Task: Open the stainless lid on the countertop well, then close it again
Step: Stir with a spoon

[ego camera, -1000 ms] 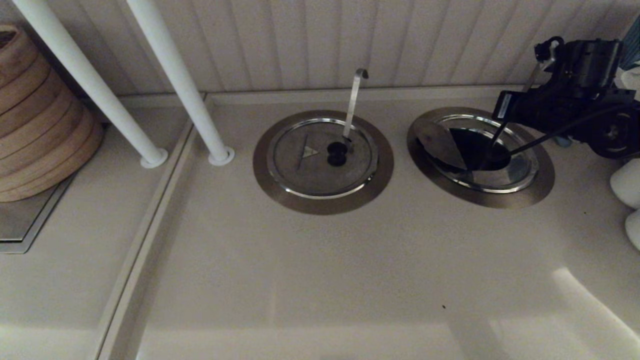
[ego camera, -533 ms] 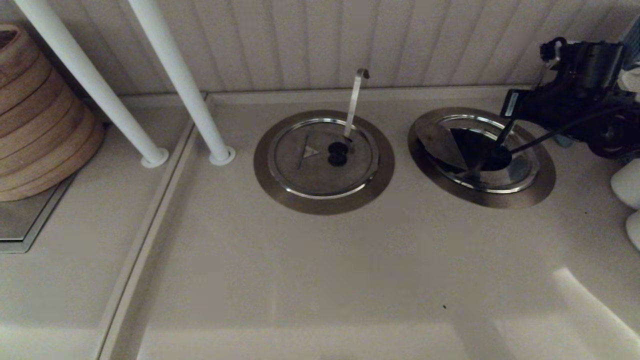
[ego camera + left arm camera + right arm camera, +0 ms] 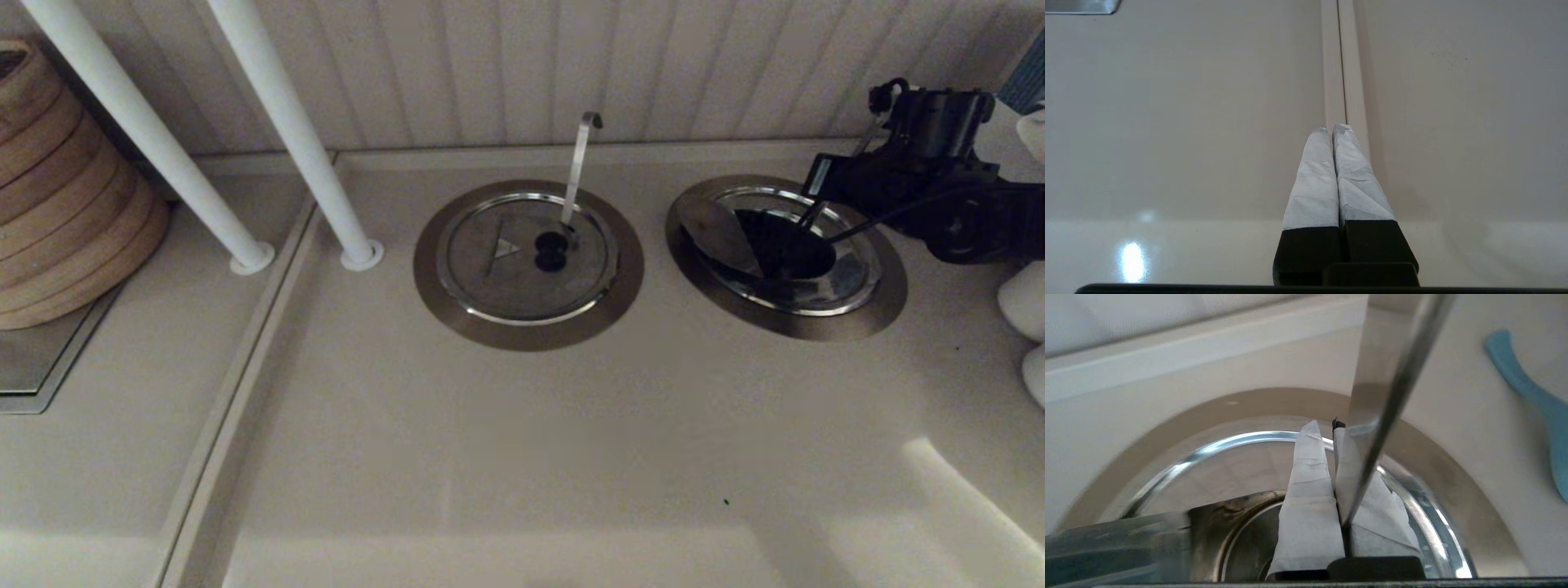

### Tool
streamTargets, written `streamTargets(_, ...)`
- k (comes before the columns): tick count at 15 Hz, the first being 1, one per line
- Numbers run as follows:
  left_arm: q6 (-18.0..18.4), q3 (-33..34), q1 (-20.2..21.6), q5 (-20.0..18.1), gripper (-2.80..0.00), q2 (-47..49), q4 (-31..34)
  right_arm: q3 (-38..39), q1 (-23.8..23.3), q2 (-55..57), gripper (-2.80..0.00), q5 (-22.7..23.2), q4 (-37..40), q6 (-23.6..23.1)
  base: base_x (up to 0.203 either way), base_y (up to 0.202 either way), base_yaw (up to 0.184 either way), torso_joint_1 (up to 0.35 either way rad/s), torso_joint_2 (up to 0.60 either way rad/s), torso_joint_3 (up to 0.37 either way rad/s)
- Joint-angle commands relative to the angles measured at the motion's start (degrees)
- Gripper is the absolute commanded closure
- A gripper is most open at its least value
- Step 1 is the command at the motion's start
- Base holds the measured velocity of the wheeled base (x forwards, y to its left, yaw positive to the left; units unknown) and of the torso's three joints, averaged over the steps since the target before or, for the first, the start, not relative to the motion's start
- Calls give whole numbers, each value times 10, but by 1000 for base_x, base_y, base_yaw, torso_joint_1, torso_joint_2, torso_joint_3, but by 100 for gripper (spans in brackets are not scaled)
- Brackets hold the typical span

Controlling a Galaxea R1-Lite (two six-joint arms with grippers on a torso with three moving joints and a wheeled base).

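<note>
The stainless lid [image 3: 718, 233] stands tilted open on the right-hand countertop well [image 3: 890, 302], and the dark inside of the well shows beneath it. My right gripper [image 3: 808, 219] reaches in from the right, near the back wall. In the right wrist view this gripper [image 3: 1325, 426] is shut, with a small black piece, apparently the lid's knob, pinched at its tips. The lid [image 3: 1229, 469] and the ring flange [image 3: 1167, 420] lie behind it. The straight-tipped handle [image 3: 1392, 375] crosses close in front. My left gripper [image 3: 1335, 128] is shut over a countertop seam.
The twin lid [image 3: 506, 278] with its hook-tipped handle [image 3: 578, 163] lies closed in the middle well. Two white posts [image 3: 302, 139] and a stack of bamboo steamers [image 3: 65, 188] stand at the left. White rounded objects [image 3: 1024, 298] sit at the right edge.
My right gripper has moved down and to the left. The lid stays tilted open over the well. The left arm has not visibly moved.
</note>
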Motion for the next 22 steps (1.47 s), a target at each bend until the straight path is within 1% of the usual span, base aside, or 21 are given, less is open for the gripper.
streamTargets(1, 0, 0, 0, 0, 0, 1, 0, -15, 0, 19, -280, -1, -2, 10, 0, 0, 0, 0, 0, 0)
streamTargets(4, 0, 0, 0, 1, 0, 1, 0, -35, -2, 29, -280, -4, -2, 24, 0, 0, 0, 0, 0, 0)
streamTargets(11, 0, 0, 0, 1, 0, 1, 0, -26, 1, 3, -280, -7, -4, 30, 0, 0, 0, 0, 0, 0)
streamTargets(14, 0, 0, 0, 0, 0, 1, 0, -19, 1, -25, -280, -16, 0, 30, 0, 0, 0, 0, 0, 0)
streamTargets(16, 0, 0, 0, 1, 0, 1, 0, 7, 5, -67, -280, -16, 10, 24, 0, 0, 0, 0, 0, 0)
streamTargets(19, 0, 0, 0, 1, 0, 1, 0, 62, 26, -127, -280, -12, 44, -20, 0, 0, 0, 0, 0, 0)
streamTargets(20, 0, 0, 0, 0, 0, 1, 0, 74, 34, -145, -280, -11, 46, -25, 0, 0, 0, 0, 0, 0)
streamTargets(22, 0, 0, 0, 1, 0, 1, 0, 111, 57, -187, -280, 8, 51, -29, 0, 0, 0, 0, 0, 0)
